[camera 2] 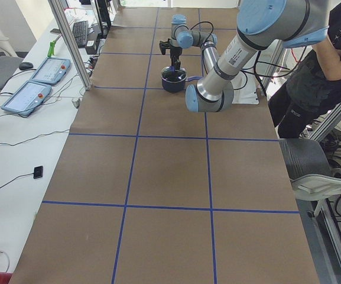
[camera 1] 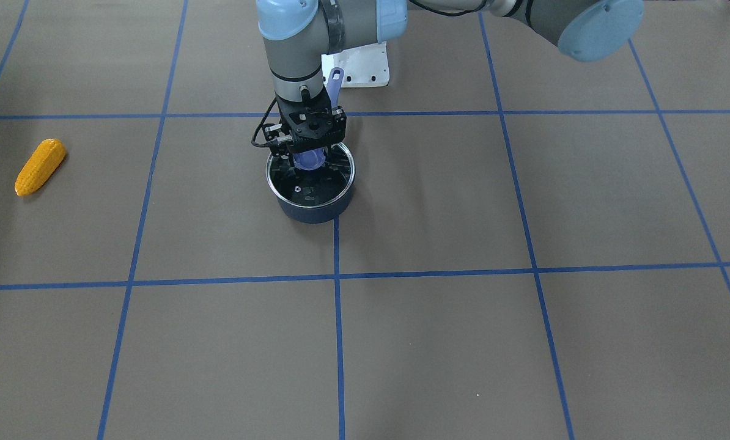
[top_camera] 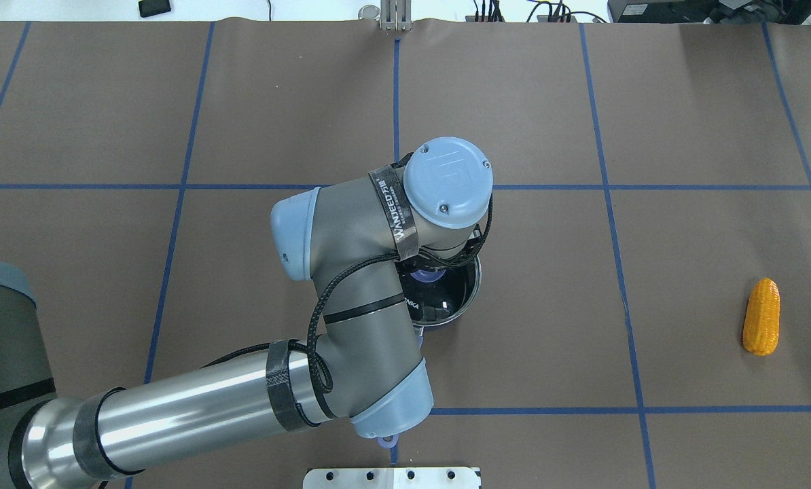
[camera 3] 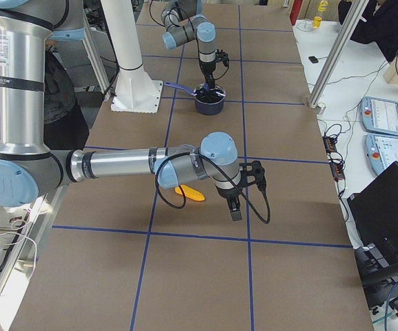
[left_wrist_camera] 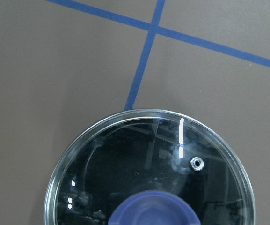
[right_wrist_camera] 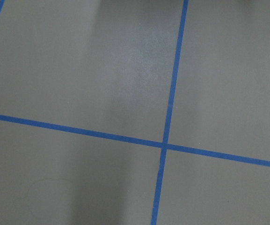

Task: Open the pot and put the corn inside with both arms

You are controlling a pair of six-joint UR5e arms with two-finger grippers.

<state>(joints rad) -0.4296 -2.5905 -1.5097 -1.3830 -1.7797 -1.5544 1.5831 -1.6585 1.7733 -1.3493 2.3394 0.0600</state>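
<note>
The dark blue pot (camera 1: 313,208) stands mid-table with its glass lid (left_wrist_camera: 125,159) on it. My left gripper (camera 1: 307,156) hangs straight down over the lid, its fingers either side of the purple knob (camera 1: 309,160). I cannot tell whether they grip it. The knob fills the bottom edge of the left wrist view (left_wrist_camera: 151,211). The orange-yellow corn (camera 1: 40,167) lies on the table far off on my right side, and shows in the overhead view (top_camera: 761,316). My right gripper (camera 3: 236,210) shows only in the exterior right view, hovering near the corn (camera 3: 188,193). I cannot tell whether it is open or shut.
The pot's purple handle (camera 1: 334,82) points back toward the white base plate (camera 1: 365,67). Brown paper with blue tape lines covers the table. A person stands beside the table in the exterior left view (camera 2: 330,65). The right wrist view shows only paper and tape.
</note>
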